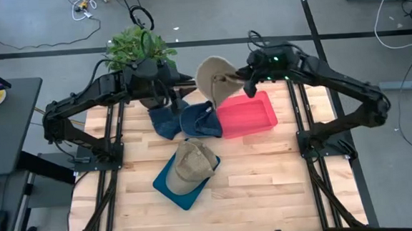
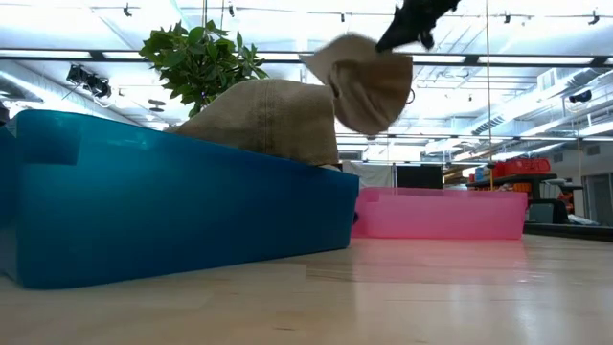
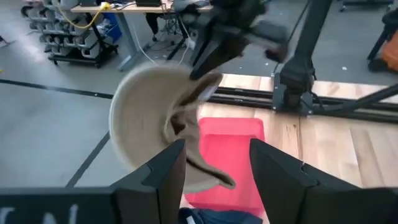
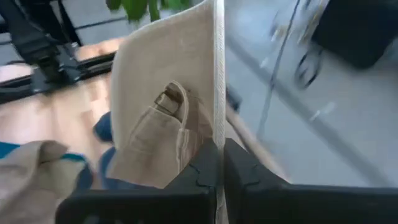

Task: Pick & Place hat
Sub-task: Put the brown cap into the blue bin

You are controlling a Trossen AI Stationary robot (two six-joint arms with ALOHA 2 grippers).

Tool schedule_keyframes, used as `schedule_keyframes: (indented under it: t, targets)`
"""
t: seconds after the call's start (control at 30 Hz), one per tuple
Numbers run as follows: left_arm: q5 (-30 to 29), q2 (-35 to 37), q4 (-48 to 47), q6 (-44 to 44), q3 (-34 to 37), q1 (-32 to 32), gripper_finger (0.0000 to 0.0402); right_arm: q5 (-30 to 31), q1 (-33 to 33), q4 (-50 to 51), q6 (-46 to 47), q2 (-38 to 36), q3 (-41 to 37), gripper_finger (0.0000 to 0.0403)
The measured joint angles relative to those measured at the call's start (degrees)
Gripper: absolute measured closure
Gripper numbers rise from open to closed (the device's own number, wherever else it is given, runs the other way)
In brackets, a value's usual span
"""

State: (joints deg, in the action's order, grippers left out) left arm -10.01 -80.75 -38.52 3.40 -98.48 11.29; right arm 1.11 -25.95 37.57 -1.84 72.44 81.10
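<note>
A tan hat hangs in the air over the far left corner of the pink tray, held by my right gripper, which is shut on it. In the low view the hat dangles below that gripper. My left gripper is open and level, pointing at the hat from the table's left, apart from it. A second tan hat lies on a teal tray. Two blue hats lie on the table beside the pink tray. My right gripper pinches the tan hat's thin edge between its two fingers, near the back strap with its buckle. The hat is lifted clear and hangs tilted below and to the left of the fingers.
A potted plant stands at the far edge behind my left arm. The near half of the wooden table shows bare boards to the right of the teal tray. A desk stands off the table's left side.
</note>
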Motion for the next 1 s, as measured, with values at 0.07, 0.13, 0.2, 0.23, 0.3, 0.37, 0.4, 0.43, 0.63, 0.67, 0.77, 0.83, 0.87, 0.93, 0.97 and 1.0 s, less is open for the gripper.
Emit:
schedule_keyframes:
  t: [0.07, 0.13, 0.2, 0.23, 0.3, 0.37, 0.4, 0.43, 0.63, 0.67, 0.77, 0.83, 0.87, 0.93, 0.97, 1.0]
  targets:
    - [2.05, 0.00, 0.33, -1.29, 0.00, 1.35, 0.0220, 3.56, 2.12, -1.02, -2.97, -1.85, 0.00, 0.0401]
    - [5.26, 0.00, 1.19, -3.84, 0.00, 3.13, 0.0220, 5.93, 4.23, -2.34, -5.51, -3.26, 0.00, 0.0401]
    - [7.70, 0.00, 2.31, -6.72, 0.00, 4.73, 0.0220, 7.92, 6.31, -3.83, -7.46, -4.01, 0.00, 0.0401]
    - [8.02, 0.00, 3.05, -7.81, 0.00, 5.40, 0.0220, 8.51, 7.25, -4.27, -8.56, -4.19, 0.00, 0.0401]
    - [8.17, 0.00, 4.51, -9.22, 0.00, 6.23, 0.0220, 9.48, 9.10, -5.39, -10.48, -4.23, 0.00, 0.0401]
    - [8.85, 0.00, 6.25, -10.17, 0.00, 7.03, 0.0220, 10.72, 10.58, -5.84, -11.73, -4.19, 0.00, 0.0401]
    - [9.91, 0.00, 6.90, -10.37, 0.00, 7.46, 0.0220, 11.12, 11.16, -6.04, -12.18, -4.12, 0.00, 0.0401]
    - [11.16, -0.17, 7.60, -10.73, 0.00, 7.87, 0.0220, 11.34, 11.62, -6.54, -12.49, -3.91, 0.00, 0.0401]
    - [16.24, -1.88, 8.43, -14.82, -0.02, 8.94, 0.0220, 11.89, 12.78, -9.84, -13.81, -3.30, 0.00, 0.0401]
    - [16.28, -2.47, 8.48, -15.06, -0.03, 8.94, 0.0220, 11.96, 12.88, -10.34, -14.12, -3.26, 0.00, 0.0401]
    - [17.45, -3.70, 8.30, -15.01, -0.04, 8.92, 0.0220, 11.97, 13.04, -10.59, -14.26, -3.10, 0.00, 0.0401]
    - [19.67, -4.40, 8.32, -13.63, -0.04, 8.82, 0.0220, 11.78, 13.07, -10.23, -14.10, -3.08, 0.00, 0.0401]
    - [19.96, -4.60, 8.47, -13.21, -0.04, 8.68, 0.0220, 11.76, 13.07, -10.06, -14.10, -3.08, 0.00, 0.0401]
    - [20.19, -4.66, 8.06, -12.26, 0.00, 8.60, 0.0222, 11.69, 13.07, -9.87, -14.12, -3.06, 0.00, 0.0401]
    - [20.14, -4.65, 8.24, -11.86, 0.00, 8.43, 0.0226, 11.53, 13.07, -9.87, -14.10, -3.06, 0.00, 0.0401]
    - [20.10, -4.59, 8.30, -11.39, -0.02, 8.30, 0.0232, 11.38, 13.07, -9.87, -14.04, -3.06, 0.00, 0.0401]
